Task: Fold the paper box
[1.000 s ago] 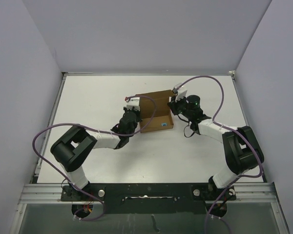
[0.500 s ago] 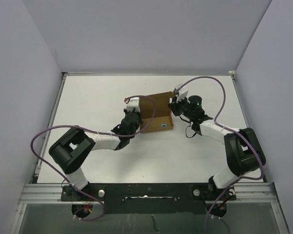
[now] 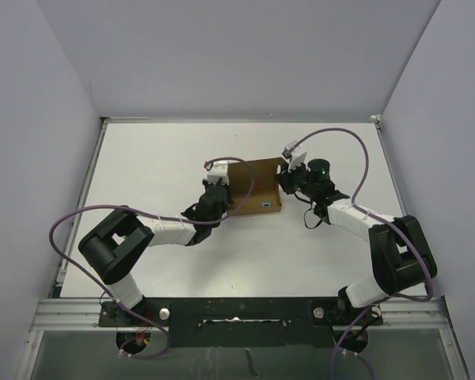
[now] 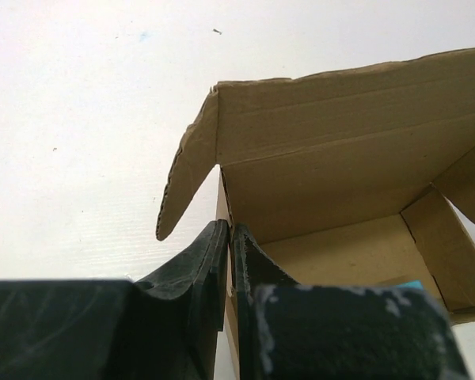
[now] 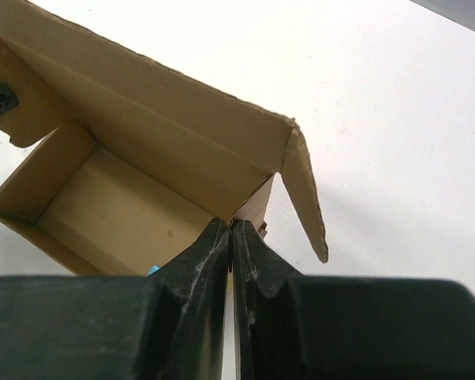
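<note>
The brown cardboard paper box (image 3: 257, 186) stands open on the white table, its lid flap raised at the back. My left gripper (image 3: 224, 192) is shut on the box's left side wall; in the left wrist view (image 4: 229, 237) the wall sits pinched between the black fingers, with a side flap (image 4: 186, 178) hanging outward. My right gripper (image 3: 283, 180) is shut on the right side wall; in the right wrist view (image 5: 229, 233) the fingers clamp it, a flap (image 5: 305, 194) sticking out to the right. A tiny blue piece (image 3: 266, 203) shows inside the box.
Purple cables (image 3: 332, 134) loop above both arms. Grey walls (image 3: 245, 63) enclose the table at the back and sides. The metal rail (image 3: 237, 313) with the arm bases runs along the near edge.
The box has stayed on the table; its back lid flap still stands. Both grippers stayed clamped on the side walls and shifted slightly.
</note>
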